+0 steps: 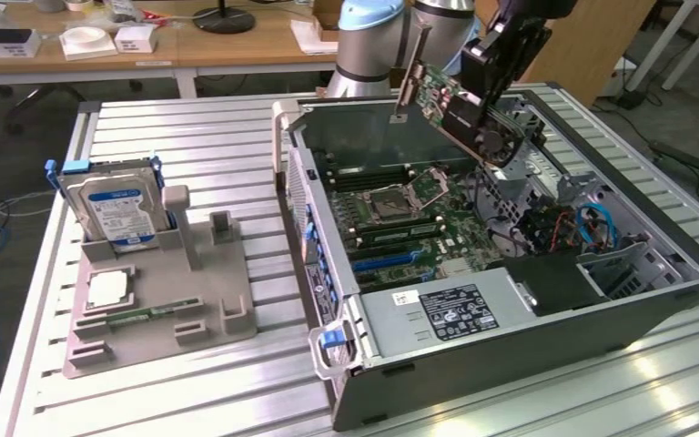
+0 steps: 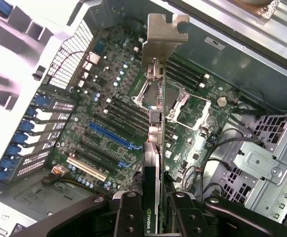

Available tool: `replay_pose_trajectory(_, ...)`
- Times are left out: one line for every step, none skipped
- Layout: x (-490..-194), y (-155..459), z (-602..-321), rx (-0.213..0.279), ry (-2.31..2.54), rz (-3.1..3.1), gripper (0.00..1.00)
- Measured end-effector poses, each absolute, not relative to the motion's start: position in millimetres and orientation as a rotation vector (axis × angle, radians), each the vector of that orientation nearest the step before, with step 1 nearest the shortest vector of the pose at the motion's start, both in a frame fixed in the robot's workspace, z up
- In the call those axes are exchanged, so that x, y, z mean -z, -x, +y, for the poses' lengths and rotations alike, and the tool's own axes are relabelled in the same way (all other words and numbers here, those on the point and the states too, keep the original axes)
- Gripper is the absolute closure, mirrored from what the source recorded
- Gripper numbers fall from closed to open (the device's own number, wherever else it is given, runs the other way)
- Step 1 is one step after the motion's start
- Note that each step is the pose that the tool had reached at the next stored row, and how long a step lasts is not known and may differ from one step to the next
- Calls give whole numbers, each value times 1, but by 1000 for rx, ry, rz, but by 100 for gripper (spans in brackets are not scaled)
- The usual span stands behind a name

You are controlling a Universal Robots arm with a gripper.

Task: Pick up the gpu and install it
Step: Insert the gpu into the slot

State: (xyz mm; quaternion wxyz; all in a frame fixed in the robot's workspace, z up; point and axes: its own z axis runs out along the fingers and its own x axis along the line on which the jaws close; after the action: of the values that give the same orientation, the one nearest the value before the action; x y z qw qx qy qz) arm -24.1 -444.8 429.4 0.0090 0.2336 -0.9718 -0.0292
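Already lifted, the gpu [image 1: 450, 102] hangs on edge above the open case [image 1: 641, 305], pinched between the fingers of the gripper [image 2: 155, 215], clear of the motherboard [image 1: 413, 221]; pickup looks done, but the gpu is not yet seated.

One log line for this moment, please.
phase: gpu lifted | jaws: shut on gpu | position: tilted, in air above motherboard in open case | seated: no

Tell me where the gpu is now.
In the exterior view, the gpu hangs tilted in the hand, top centre, above the open case.
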Motion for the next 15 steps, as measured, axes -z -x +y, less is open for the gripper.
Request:
replay_pose_trajectory(-430, 24, -445, 93, -731, -3035, 74)
replay_pose_trajectory(-430, 24, -445, 94, -733, -3035, 74)
replay_pose_trajectory(-430, 24, -445, 95, -735, -3035, 74)
replay_pose_trajectory(-430, 24, -445, 95, -737, -3034, 74)
replay_pose_trajectory(-430, 24, -446, 95, -739, -3034, 74)
replay_pose_trajectory(-430, 24, -446, 96, -739, -3034, 74)
replay_pose_trajectory(-430, 24, -446, 96, -739, -3034, 74)
replay_pose_trajectory(-430, 24, -446, 96, -739, -3034, 74)
replay_pose_trajectory(-430, 24, -446, 96, -740, -3034, 74)
replay_pose_trajectory(-430, 24, -446, 96, -741, -3033, 74)
replay_pose_trajectory(-430, 24, -446, 96, -742, -3033, 74)
replay_pose_trajectory(-430, 24, -446, 97, -744, -3033, 74)
replay_pose_trajectory(-430, 24, -446, 97, -746, -3032, 74)
replay_pose_trajectory(-430, 24, -446, 97, -748, -3032, 74)
replay_pose_trajectory(-430, 24, -446, 98, -751, -3031, 74)
